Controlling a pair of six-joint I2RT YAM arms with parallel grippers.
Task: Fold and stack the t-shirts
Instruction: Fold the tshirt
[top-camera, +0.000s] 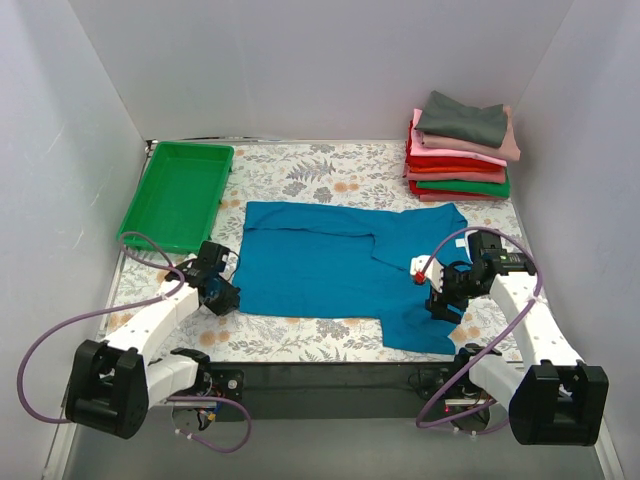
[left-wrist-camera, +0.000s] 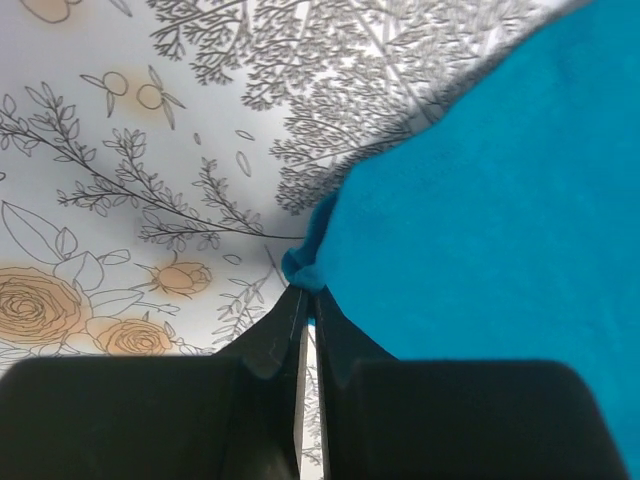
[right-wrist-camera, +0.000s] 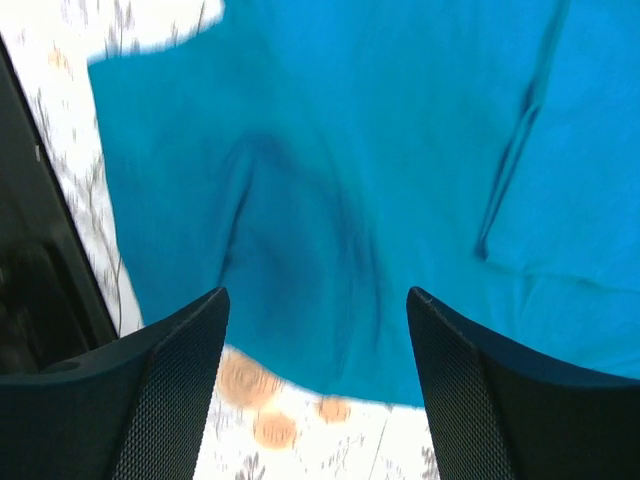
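STACK: folded t-shirts (top-camera: 460, 150) piled at the desk's (top-camera: 300, 175) far right corner | TEAL T-SHIRT (top-camera: 330, 265): mid-desk, apparently only part-folded | LEFT JAWS: pinched its left edge | RIGHT JAWS: spread above its near-right part | REMAINING: finish folding, then stack

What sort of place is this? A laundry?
Probably a robot test booth, not a laundry: plain white walls box in one small table, two arms are bolted at its near edge, and folded tees are stacked in a corner.
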